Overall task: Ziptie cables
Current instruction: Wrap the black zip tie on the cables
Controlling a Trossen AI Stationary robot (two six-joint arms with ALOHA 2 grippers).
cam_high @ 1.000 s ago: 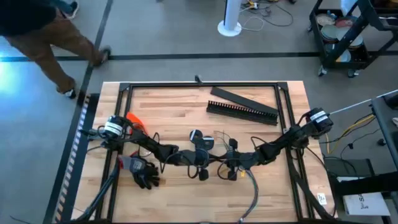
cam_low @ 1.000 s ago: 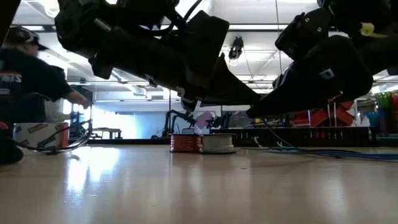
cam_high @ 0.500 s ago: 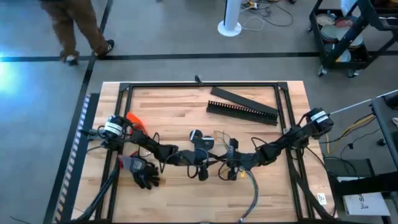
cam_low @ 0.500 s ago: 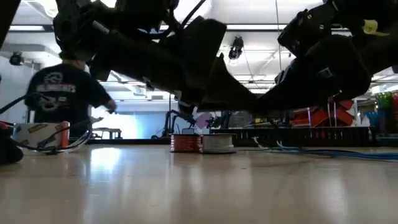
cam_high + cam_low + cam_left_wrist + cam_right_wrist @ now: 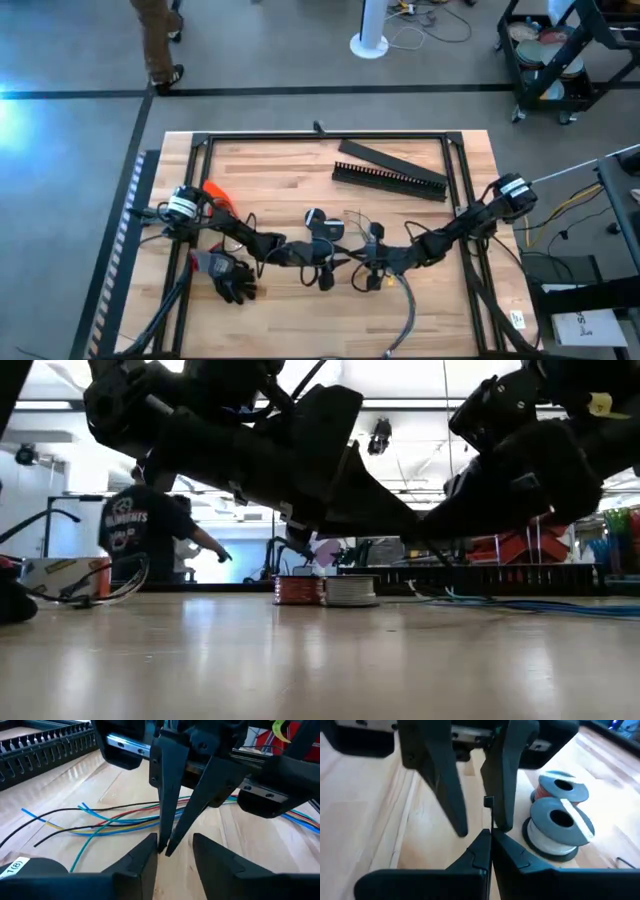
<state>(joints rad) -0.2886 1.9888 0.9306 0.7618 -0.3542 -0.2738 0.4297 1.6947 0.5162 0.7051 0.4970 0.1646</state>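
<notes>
- Two dark robot arms meet nose to nose over the middle of a wooden table (image 5: 270, 170).
- The right gripper (image 5: 489, 845) has its fingers pressed together on a thin black ziptie (image 5: 488, 812), which stands upright between them.
- The left gripper (image 5: 172, 851) has its fingers narrowly apart, with the right gripper's closed tips reaching into the gap.
- Thin coloured and black cables (image 5: 107, 822) lie fanned on the table just behind the meeting point.
- Two wire spools (image 5: 559, 822), one red and one white, stand beside the grippers.
- A black comb-toothed duct (image 5: 390, 179) lies toward the table's far edge.
</notes>
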